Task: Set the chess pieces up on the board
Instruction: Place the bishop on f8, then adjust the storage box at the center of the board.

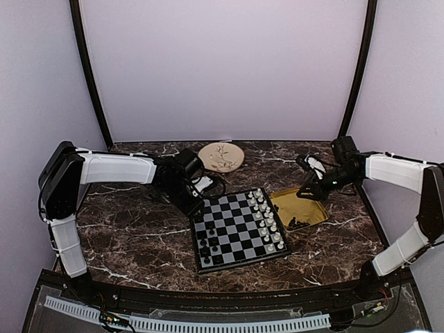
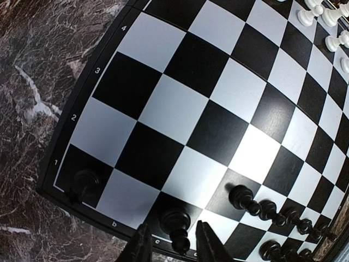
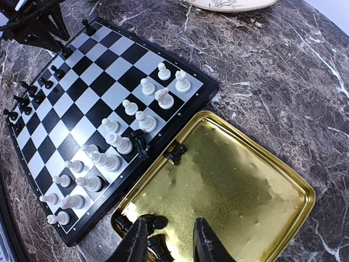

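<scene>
Left wrist view — left gripper [image 2: 172, 225] jaws apart, flanking a black piece [image 2: 174, 221] that stands on a rim-row square of the board [image 2: 180, 109] at 6 o'clock; no clamp visible. More chess pieces [image 2: 262, 210] line that edge toward 4 o'clock.

Right wrist view: right gripper [image 3: 170, 221] spread over the 7 o'clock corner of the yellow tray [image 3: 229, 180], loose black pieces [image 3: 155, 222] under it, none held.

Step, I'd say: one placed, next pick pending. Next — left lifts straight up without tipping it; right drops onto a single piece.
</scene>
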Robot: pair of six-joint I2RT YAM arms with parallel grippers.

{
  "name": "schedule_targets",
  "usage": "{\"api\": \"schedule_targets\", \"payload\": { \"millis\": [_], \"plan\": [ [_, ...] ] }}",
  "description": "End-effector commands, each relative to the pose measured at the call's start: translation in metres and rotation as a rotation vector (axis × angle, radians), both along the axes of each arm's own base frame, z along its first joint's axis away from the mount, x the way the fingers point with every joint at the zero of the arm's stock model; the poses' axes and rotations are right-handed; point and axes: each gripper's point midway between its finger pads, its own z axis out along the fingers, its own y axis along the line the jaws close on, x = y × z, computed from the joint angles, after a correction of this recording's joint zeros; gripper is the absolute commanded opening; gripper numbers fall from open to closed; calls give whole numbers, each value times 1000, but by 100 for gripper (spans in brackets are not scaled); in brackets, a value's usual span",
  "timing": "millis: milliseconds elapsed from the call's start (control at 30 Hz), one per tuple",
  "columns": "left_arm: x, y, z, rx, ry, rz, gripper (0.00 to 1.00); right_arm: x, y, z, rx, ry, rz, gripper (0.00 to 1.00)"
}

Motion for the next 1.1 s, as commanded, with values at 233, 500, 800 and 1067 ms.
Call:
{"api": "schedule_targets", "payload": {
  "millis": [233,500,800,1067],
  "plan": [
    [4,4,51,-47,-94,17,35,16,15,-14,-89,81,-21,28],
    [6,9,68,-74,-144,58,36,30,41,-42,-179,162,12,27],
    [2,18,74,-78,-161,84,36,20,70,-66,-156,277,92,27],
    [2,19,74,-77,-167,86,36,10,81,-66,-129,312,130,28]
  ]
}}
